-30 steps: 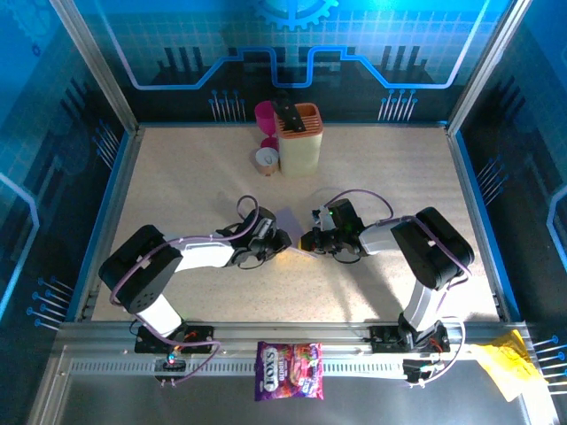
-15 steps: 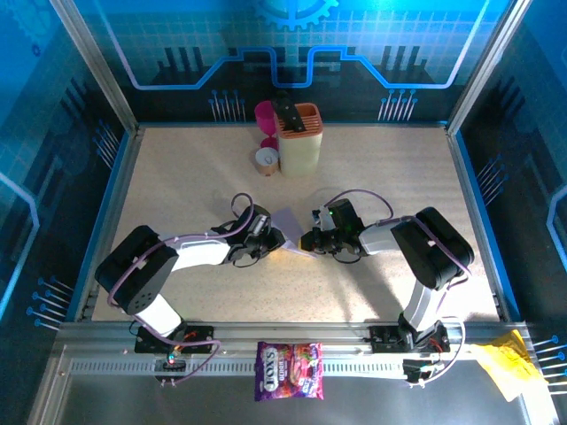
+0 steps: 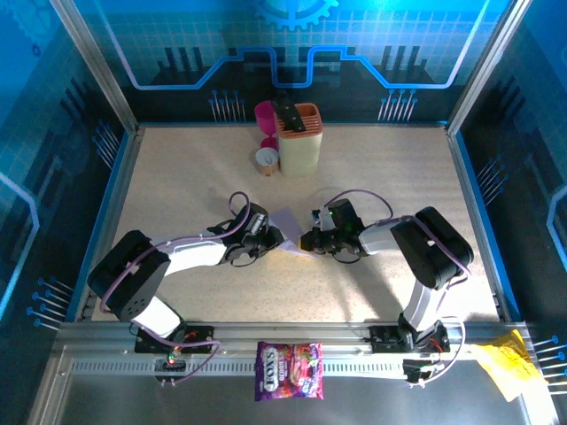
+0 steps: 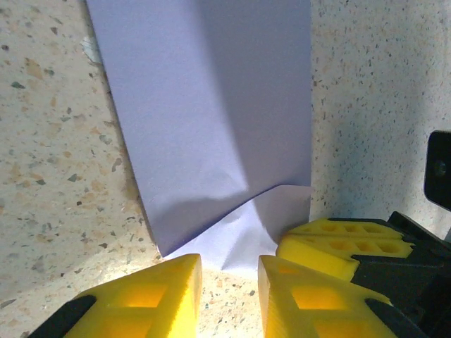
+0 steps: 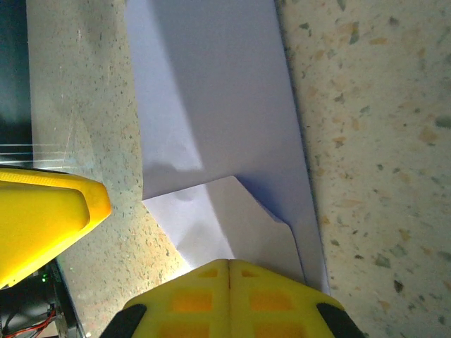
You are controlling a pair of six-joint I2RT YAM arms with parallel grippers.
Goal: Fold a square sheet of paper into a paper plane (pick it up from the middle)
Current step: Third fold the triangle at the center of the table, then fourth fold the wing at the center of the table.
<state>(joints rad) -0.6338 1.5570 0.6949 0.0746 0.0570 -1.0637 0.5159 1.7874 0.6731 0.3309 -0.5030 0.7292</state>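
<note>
Slightly open, empty left gripper has drawn back, paper just ahead; shut right gripper pins it, crease likely set.

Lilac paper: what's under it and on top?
Speckled table shows around the paper; whatever is beneath is covered. On top lies its own folded corner flap, the shut right gripper at that edge.

The left gripper and the right gripper stand tip to tip at the paper in mid-table, with almost no gap between them. At the far edge, a cream holder, a pink cup and a small round container crowd together. Bare tabletop lies wide on both sides.
</note>
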